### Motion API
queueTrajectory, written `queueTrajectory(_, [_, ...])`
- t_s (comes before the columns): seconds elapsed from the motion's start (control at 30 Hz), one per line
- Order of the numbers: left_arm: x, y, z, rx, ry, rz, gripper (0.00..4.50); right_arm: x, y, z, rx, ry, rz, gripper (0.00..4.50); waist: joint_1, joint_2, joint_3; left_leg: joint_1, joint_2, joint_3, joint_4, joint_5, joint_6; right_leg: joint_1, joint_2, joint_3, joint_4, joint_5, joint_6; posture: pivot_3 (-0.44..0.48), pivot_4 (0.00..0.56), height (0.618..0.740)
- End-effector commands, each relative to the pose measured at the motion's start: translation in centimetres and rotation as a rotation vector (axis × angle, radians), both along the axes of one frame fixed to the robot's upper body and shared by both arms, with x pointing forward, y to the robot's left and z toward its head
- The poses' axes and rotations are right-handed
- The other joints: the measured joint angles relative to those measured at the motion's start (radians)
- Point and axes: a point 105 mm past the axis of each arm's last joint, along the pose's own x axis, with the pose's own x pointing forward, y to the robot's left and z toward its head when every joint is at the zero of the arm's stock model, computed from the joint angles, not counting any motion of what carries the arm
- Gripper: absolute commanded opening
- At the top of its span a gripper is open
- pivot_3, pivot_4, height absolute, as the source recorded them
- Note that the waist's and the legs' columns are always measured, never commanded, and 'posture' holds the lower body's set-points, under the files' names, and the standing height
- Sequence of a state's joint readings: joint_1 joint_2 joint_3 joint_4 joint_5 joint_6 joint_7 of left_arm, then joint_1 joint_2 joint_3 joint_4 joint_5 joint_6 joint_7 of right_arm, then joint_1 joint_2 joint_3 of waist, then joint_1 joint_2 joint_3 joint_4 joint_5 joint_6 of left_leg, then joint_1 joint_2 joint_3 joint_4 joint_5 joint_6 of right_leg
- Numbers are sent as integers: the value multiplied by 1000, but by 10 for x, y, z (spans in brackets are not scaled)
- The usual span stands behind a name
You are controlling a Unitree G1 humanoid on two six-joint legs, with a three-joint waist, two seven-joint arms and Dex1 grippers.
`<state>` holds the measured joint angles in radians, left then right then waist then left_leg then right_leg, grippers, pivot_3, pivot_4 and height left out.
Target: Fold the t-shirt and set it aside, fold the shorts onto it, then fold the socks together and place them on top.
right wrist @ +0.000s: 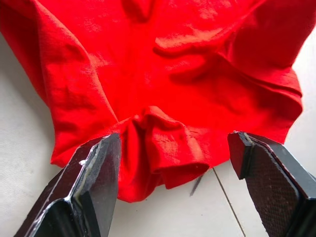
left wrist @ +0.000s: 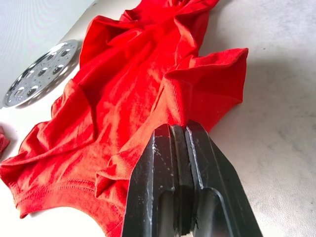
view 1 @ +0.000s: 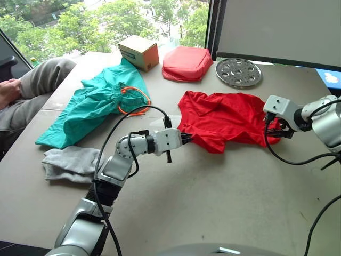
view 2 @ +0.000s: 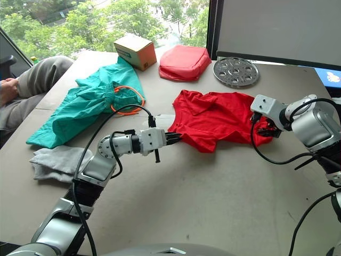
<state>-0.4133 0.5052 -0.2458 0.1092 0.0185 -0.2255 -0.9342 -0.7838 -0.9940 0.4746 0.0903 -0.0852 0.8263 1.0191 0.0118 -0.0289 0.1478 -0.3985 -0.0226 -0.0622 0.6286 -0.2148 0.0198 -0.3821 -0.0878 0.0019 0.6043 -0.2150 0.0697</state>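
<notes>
Red and wrinkled, the t-shirt (view 1: 224,118) lies mid-table (view 1: 213,202); the left tool (left wrist: 180,129) pinches its left edge tight; the right tool (right wrist: 173,148) gapes wide around its right edge; teal shorts (view 1: 90,106) and grey socks (view 1: 69,162) lie left.

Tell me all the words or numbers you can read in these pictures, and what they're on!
None can be read.
Cardboard box: a teal label band on its side, with print too small to read.
Blue item at the table's far right edge: a white mark, too blurred to read.
The t-shirt, the shorts, the socks, the red pouch and the round metal tray show no writing.
</notes>
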Motion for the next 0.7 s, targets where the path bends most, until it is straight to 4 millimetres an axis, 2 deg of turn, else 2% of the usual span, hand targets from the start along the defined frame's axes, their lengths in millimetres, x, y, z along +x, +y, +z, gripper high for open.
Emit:
queueTrajectory(0.03, [-3,-6,9,-19,-43,-15,0,8,-8,12,-15,-45,-35,3427,0,0,0,0,0,0,0,0,0,0,0,0,0,0,0,0,150,739])
queueTrajectory(0.1, [-4,-7,9,-21,-43,-14,0,10,-10,11,-15,-47,-46,2845,-1,0,0,0,-1,0,0,0,0,0,0,0,0,0,0,0,150,739])
queueTrajectory(0.2, [-4,-5,8,-20,-44,-10,0,10,-12,8,-14,-39,-53,1240,-1,0,0,0,-2,0,0,0,0,0,0,0,0,0,0,0,150,739])
queueTrajectory(0.23, [-4,-4,7,-19,-43,-8,0,10,-12,8,-9,-38,-53,869,-1,0,0,0,-2,0,0,0,0,0,0,0,0,0,0,0,150,739])
queueTrajectory(0.27, [-4,-3,6,-16,-43,-6,0,10,-12,7,-7,-39,-50,214,-1,0,0,0,-2,0,0,0,0,0,0,0,0,0,0,0,150,739])
queueTrajectory(0.5, [-3,2,4,-13,-40,8,0,5,-11,10,28,-46,-59,90,0,1,0,0,-2,0,0,0,0,0,0,0,0,0,0,0,150,739])
queueTrajectory(0.7, [3,16,11,-96,2,88,0,-15,-18,25,72,-131,-117,90,2,1,1,0,-1,-1,0,0,0,0,0,0,0,0,0,0,150,739])
